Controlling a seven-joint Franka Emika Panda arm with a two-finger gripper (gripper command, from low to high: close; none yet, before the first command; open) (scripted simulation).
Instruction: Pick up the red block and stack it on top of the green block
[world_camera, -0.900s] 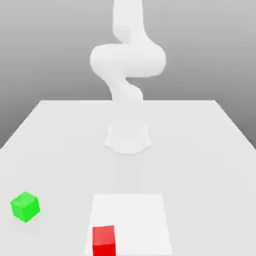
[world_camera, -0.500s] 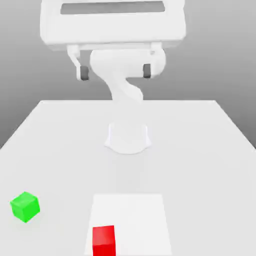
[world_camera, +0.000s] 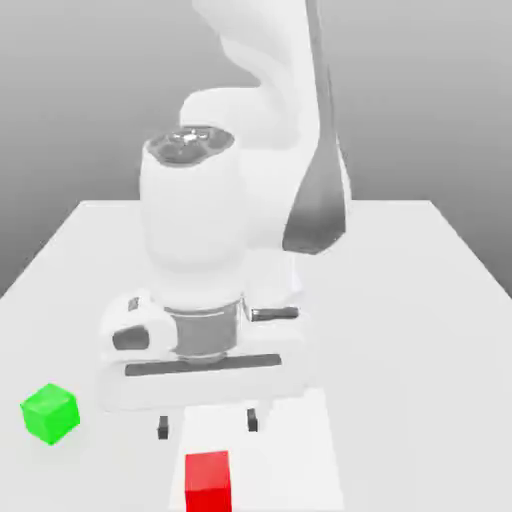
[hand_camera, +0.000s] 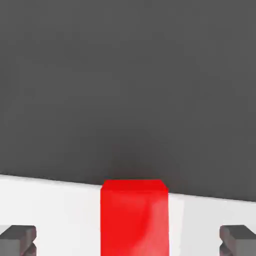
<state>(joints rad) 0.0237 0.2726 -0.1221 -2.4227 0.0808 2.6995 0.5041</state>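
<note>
The gripper (world_camera: 207, 426) hangs above the desk (world_camera: 420, 300), jaws spread wide and empty, fingertips (hand_camera: 17, 239) standing well apart on either side of the red block (world_camera: 207, 481). That block sits at the desk's near edge, under the hand. The green block (world_camera: 50, 413) rests apart from it, toward the exterior view's left, near the desk's left edge.
</note>
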